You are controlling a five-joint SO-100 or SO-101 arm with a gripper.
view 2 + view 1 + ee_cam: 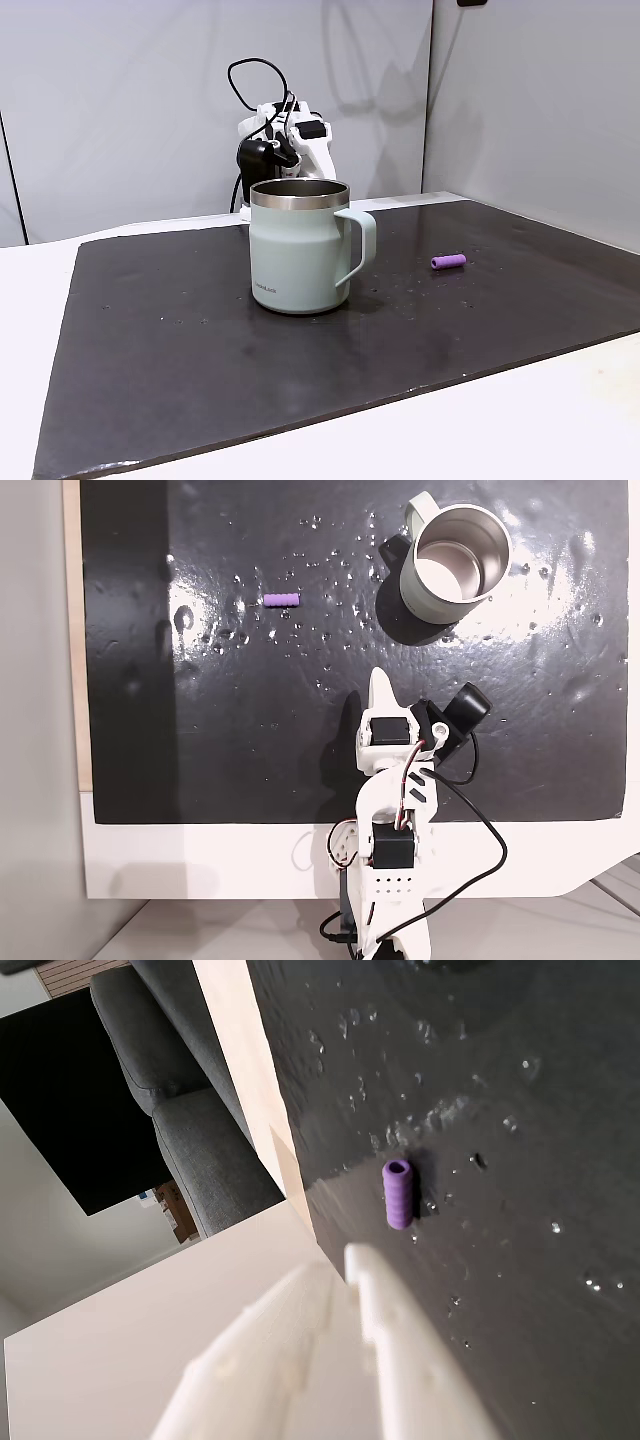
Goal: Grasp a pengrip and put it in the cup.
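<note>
The purple ribbed pengrip [281, 600] lies flat on the black mat, left of the cup in this fixed view. It also shows as the pengrip [448, 261] to the right of the mug, and as the pengrip [398, 1195] just beyond my fingertips in the wrist view. The pale grey-green cup [420, 588] stands upright at the mat's far right, steel inside bare; the cup [300, 250] has its handle towards the pengrip. My gripper [381, 677] hovers low over the mat's middle, well short of both. The gripper [352, 1257] has its jaws together, holding nothing.
The black mat [200, 730] carries small shiny specks and lies on a white table [200, 860]. My arm [292, 135] and its cables stand behind the mug. A grey sofa [180, 1120] lies past the table edge in the wrist view.
</note>
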